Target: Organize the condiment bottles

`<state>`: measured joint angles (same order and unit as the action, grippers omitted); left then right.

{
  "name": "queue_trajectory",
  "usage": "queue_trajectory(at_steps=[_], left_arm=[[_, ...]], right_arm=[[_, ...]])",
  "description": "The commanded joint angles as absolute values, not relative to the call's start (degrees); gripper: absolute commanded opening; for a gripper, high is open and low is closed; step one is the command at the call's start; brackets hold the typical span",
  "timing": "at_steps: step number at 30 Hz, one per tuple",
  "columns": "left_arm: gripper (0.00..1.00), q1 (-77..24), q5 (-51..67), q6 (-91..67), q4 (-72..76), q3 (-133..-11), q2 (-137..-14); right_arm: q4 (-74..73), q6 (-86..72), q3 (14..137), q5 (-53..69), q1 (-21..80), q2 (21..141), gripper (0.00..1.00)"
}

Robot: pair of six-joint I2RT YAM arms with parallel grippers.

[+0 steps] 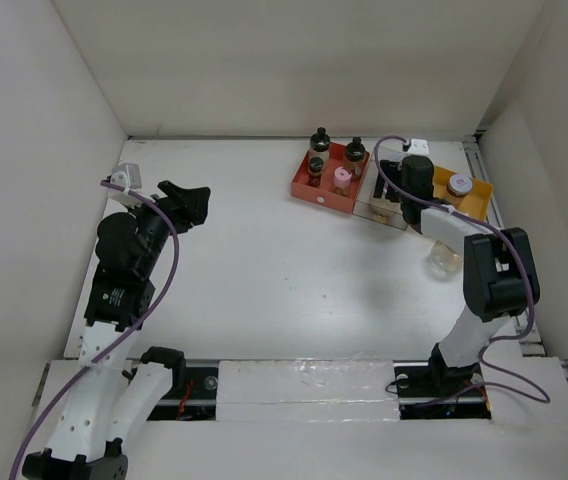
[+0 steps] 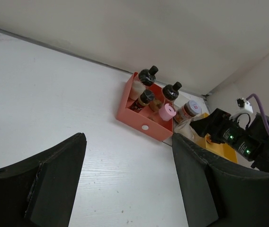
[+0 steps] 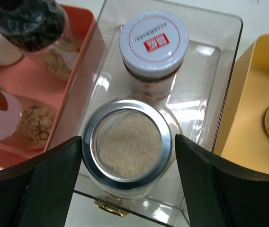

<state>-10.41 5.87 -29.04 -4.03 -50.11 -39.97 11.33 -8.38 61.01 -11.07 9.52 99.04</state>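
Clear tray: landmark; two jars inside.
Left gripper: well apart from the clear tray, fingers spread, empty.
Right gripper: over the clear tray, opening around silver-rimmed jar.
Pale-lidded jar: just beside it.
Risk: a skewed release may knock the jars together and tip one.

Bright, even light; soft shadows on the table; glare in the clear tray.
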Motion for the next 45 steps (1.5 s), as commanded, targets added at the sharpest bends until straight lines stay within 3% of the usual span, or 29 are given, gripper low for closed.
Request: queue_trajectory(at_steps=[1,4,5,9,14,19,23,26,29,45], left_arm=[[0.69,-10.4,7.4,-29.3,-0.9,-49.7,-39.3],[0.69,-10.4,8.0,-29.3,-0.9,-49.7,-38.7],[0.69,-10.4,8.0,-29.3,-0.9,-49.7,-38.7],[0.72,-10.4,11.5,-29.3,-0.3,-50.3,-38.7],[0.75,-10.4,16.8,-27.6,-2.6,-53.9,-43.1],[0.75,-10.9,22.3,-27.1,-5.8,-56.5,-48.8],[0.75,-10.9,25.0,-28.5,-5.1,-55.3,-48.8],[0.76,-10.9,25.0,-29.1,-5.1,-55.3,-47.6],[0.77,-10.9,25.5,-29.1,-5.1,-54.6,-47.6],[0.77,-10.9,28.0,-29.6,-4.0,-53.4,-46.6]], right_arm=[[18.8,-9.3,62.5,-10.3,10.1,98.1,0.84],[17.6,-9.3,62.5,-9.8,10.1,96.5,0.93],[17.1,-9.3,62.5,-9.8,10.1,95.0,1.0],[13.1,-8.1,62.0,-11.2,10.1,88.4,1.0],[-2.4,-6.8,60.9,-22.1,9.3,75.8,1.0],[-9.7,-6.2,48.7,-29.0,5.4,56.6,1.0],[-15.5,-6.8,42.6,-29.0,-0.3,48.4,1.0],[-16.2,-5.5,38.7,-26.5,-5.7,48.4,1.0],[-16.3,-3.3,39.2,-16.2,-11.7,52.3,1.0],[-10.3,0.4,41.7,-5.0,-12.2,62.8,1.0]])
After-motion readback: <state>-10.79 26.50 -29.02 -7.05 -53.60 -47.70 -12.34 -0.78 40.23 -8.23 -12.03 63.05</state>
